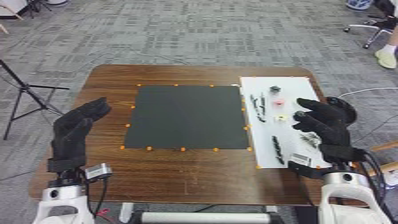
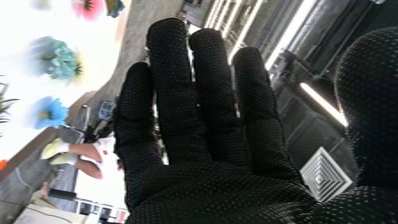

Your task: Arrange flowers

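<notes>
My right hand [image 1: 324, 125] is over the right part of the white sheet [image 1: 293, 85], its fingers relaxed and holding nothing. On the sheet lie a dark bluish flower [image 1: 274, 89], a pink flower [image 1: 279, 102] and a pale yellow flower [image 1: 282, 118], with dark stems [image 1: 277, 149] beside them. My left hand [image 1: 75, 125] is at the table's left edge, mostly closed. In the right wrist view my right hand [image 2: 213, 185] has straight fingers, with a teal flower [image 2: 59, 57], a blue flower [image 2: 51, 112] and a pink flower [image 2: 89, 7] beyond it.
A black square mat [image 1: 187, 117] with orange markers round it lies mid-table [image 1: 178, 185]. A dark round object [image 1: 348, 111] stands just beyond my right hand, by the table's right edge. A black tripod [image 1: 27, 87] stands left of the table.
</notes>
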`<state>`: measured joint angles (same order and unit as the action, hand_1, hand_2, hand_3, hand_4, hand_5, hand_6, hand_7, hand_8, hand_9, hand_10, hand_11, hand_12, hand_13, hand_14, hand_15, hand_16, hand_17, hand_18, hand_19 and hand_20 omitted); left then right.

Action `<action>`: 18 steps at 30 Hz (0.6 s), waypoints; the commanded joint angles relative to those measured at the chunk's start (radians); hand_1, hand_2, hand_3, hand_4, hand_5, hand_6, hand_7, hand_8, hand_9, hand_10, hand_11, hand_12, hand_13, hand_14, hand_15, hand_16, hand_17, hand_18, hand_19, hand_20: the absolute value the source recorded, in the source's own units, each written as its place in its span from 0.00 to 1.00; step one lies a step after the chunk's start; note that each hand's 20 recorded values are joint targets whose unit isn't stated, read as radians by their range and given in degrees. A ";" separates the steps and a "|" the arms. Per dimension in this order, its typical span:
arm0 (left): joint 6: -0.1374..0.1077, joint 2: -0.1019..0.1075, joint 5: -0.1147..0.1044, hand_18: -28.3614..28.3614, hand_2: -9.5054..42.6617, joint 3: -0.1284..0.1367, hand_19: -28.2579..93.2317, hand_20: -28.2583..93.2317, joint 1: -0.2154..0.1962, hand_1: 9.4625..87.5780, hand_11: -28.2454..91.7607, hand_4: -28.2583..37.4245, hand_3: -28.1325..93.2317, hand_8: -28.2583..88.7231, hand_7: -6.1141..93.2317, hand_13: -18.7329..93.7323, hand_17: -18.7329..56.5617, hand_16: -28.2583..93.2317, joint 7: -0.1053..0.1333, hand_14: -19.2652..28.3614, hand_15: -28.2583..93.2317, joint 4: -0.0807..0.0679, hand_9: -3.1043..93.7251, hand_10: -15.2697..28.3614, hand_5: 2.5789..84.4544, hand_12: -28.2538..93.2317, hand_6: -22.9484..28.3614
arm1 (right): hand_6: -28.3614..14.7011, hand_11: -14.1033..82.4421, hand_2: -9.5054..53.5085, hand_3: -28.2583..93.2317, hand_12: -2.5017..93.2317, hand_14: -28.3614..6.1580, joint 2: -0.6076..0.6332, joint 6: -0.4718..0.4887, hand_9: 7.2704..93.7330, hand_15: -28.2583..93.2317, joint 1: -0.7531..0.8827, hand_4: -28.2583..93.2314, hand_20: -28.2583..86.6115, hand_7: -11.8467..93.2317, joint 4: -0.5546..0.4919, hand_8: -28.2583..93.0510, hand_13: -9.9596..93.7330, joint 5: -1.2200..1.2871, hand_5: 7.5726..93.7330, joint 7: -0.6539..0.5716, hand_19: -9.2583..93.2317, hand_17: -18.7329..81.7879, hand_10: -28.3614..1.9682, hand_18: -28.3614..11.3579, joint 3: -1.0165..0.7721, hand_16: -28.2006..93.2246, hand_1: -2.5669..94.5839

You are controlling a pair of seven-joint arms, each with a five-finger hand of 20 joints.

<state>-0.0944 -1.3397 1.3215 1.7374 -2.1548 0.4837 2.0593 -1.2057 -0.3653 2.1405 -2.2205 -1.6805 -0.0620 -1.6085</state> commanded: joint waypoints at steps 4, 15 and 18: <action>-0.012 -0.015 0.017 0.79 0.00 -0.014 0.53 0.54 0.008 0.21 0.42 0.02 0.79 0.18 0.21 0.62 0.43 0.25 -0.002 0.81 0.52 -0.010 0.62 0.68 0.66 0.35 0.46 | 0.61 0.46 0.00 0.80 0.30 0.41 0.038 -0.230 0.62 0.61 -0.030 0.09 0.73 0.36 0.011 0.16 0.64 -0.086 0.50 -0.053 0.73 0.40 0.46 0.18 0.078 0.46 0.34; 0.001 -0.006 0.050 0.79 0.00 -0.021 0.54 0.54 0.023 0.22 0.43 0.04 0.79 0.18 0.22 0.61 0.40 0.24 -0.013 0.81 0.53 -0.009 0.63 0.68 0.67 0.36 0.46 | 0.61 0.61 0.00 0.78 0.39 0.49 0.082 -0.127 0.73 0.78 -0.027 0.08 0.80 0.47 -0.003 0.16 0.76 -0.440 0.59 -0.279 0.90 0.53 0.55 0.15 0.072 0.52 0.41; -0.006 0.005 0.047 0.78 0.00 -0.009 0.54 0.54 0.010 0.22 0.43 0.04 0.79 0.18 0.22 0.61 0.40 0.24 -0.016 0.81 0.53 -0.002 0.63 0.68 0.67 0.36 0.46 | 0.62 0.62 0.00 0.77 0.42 0.53 0.099 -0.026 0.76 0.80 -0.030 0.08 0.79 0.49 -0.027 0.20 0.79 -0.488 0.61 -0.324 0.94 0.56 0.55 0.15 0.065 0.54 0.43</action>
<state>-0.0945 -1.3462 1.3675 1.7131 -2.1209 0.4784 2.0418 -1.1597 -0.5294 2.1138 -2.2112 -2.1175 -0.3384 -1.5282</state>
